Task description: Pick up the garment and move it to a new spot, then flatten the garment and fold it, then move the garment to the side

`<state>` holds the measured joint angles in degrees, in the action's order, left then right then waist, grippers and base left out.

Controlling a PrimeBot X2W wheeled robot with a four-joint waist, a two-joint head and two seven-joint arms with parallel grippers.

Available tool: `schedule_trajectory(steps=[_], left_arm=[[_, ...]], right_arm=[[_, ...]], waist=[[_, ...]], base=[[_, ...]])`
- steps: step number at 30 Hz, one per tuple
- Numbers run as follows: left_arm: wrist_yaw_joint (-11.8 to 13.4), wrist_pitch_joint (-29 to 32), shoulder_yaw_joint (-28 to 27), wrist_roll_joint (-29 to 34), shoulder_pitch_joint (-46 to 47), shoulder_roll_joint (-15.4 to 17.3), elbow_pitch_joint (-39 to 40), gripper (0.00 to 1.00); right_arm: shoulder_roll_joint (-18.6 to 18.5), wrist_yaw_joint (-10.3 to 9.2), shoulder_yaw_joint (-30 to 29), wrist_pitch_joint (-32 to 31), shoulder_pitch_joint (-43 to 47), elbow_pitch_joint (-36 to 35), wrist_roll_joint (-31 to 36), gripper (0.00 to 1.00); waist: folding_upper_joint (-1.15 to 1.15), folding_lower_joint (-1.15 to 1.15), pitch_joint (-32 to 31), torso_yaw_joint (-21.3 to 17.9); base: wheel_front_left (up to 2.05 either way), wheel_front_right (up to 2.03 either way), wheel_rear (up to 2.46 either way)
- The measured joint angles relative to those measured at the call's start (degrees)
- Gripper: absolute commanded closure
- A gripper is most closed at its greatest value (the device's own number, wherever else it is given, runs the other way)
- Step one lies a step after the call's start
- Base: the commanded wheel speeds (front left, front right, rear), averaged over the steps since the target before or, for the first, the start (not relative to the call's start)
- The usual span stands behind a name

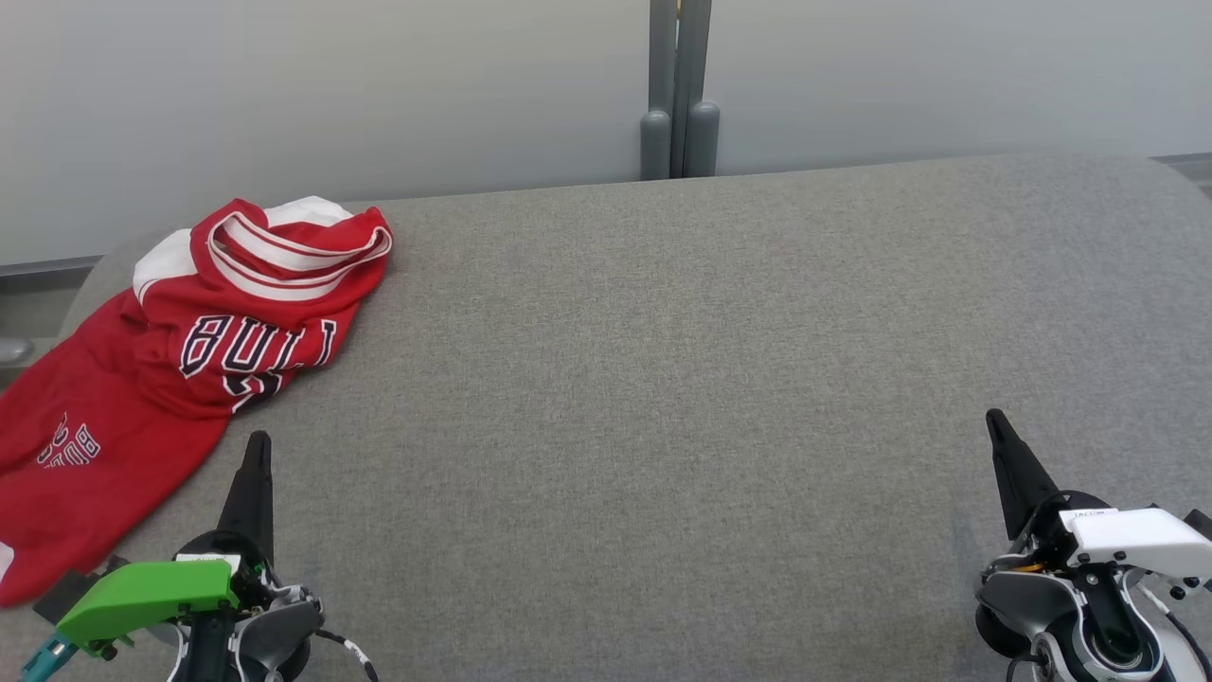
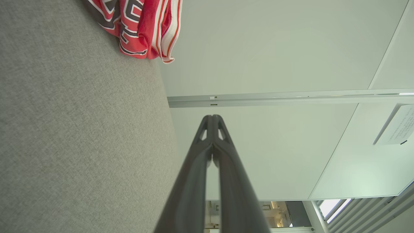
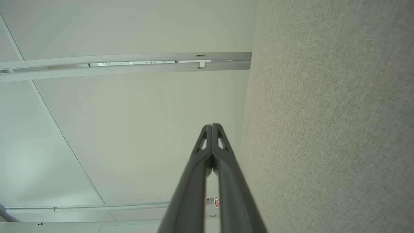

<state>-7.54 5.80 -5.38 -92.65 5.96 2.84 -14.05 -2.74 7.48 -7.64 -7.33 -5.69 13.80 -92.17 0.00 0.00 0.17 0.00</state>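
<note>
Nearest the robot, at the lower left of the head view, the left hand (image 1: pixel 258 443) rises from a wrist capped by a green cover (image 1: pixel 142 595). Its two dark fingers are pressed together into one point and hold nothing. The left wrist view agrees: the fingers (image 2: pixel 194 181) meet at their tips, with only a thin slit lower down and nothing caught between them.

At the lower right, the right hand (image 1: pixel 996 421) stands beside a white cover (image 1: pixel 1136 535). It is likewise closed to a point and empty, and in the right wrist view its tips (image 3: pixel 212 126) touch. The two hands are well apart, over the near part of the desk (image 1: pixel 663 379), with fingers pointing away from the robot.

The desk is covered in grey woven fabric and has rounded far corners.

Farther out on the left lies the garment (image 1: pixel 189 350), a red jersey with red-and-white striped trim, a white shoulder patch and white-outlined dark lettering. It is crumpled at the desk's far left corner, beyond and to the left of the left hand, near it but not touching. A striped opening faces the far edge, and the lower part spreads toward the robot and runs off the left edge of the head view. The left wrist view shows a fold of it at the top.

Behind the desk stand pale wall panels (image 1: pixel 331 95), with a grey post (image 1: pixel 679 95) rising just past the middle of the far edge.
</note>
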Motion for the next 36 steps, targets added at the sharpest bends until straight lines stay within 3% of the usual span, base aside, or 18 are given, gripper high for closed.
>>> schedule_trajectory(steps=[3,4,17,23,36], left_arm=[[0.00,0.00,0.00,0.00,0.00,0.00,0.00,1.00],[0.00,0.00,0.00,0.00,-0.08,-0.01,-0.13,0.00],[0.00,-2.15,2.23,0.76,-2.50,-0.27,-1.80,0.00],[0.01,-3.97,3.67,5.68,-2.50,0.15,-2.27,0.00],[0.56,-7.15,3.69,25.42,-2.71,0.14,-1.16,0.00]], right_arm=[[0.00,0.00,0.00,0.00,0.00,0.00,0.00,1.00],[0.03,0.00,0.01,0.01,0.09,0.16,0.01,0.00],[0.57,-0.03,2.11,2.50,2.24,1.72,2.96,0.00],[0.47,-0.03,2.75,4.26,2.24,0.52,11.35,0.00],[0.20,-0.03,4.46,7.67,2.54,-3.27,33.36,0.00]], waist=[[0.00,0.00,0.00,0.00],[0.00,0.00,0.00,0.00],[0.00,0.00,0.04,0.03],[0.00,0.00,0.10,0.08],[0.00,0.00,0.26,0.34]], base=[[0.00,0.00,0.00],[0.00,0.00,0.00],[0.00,0.00,0.00],[0.00,0.00,0.00],[0.00,0.00,0.00]])
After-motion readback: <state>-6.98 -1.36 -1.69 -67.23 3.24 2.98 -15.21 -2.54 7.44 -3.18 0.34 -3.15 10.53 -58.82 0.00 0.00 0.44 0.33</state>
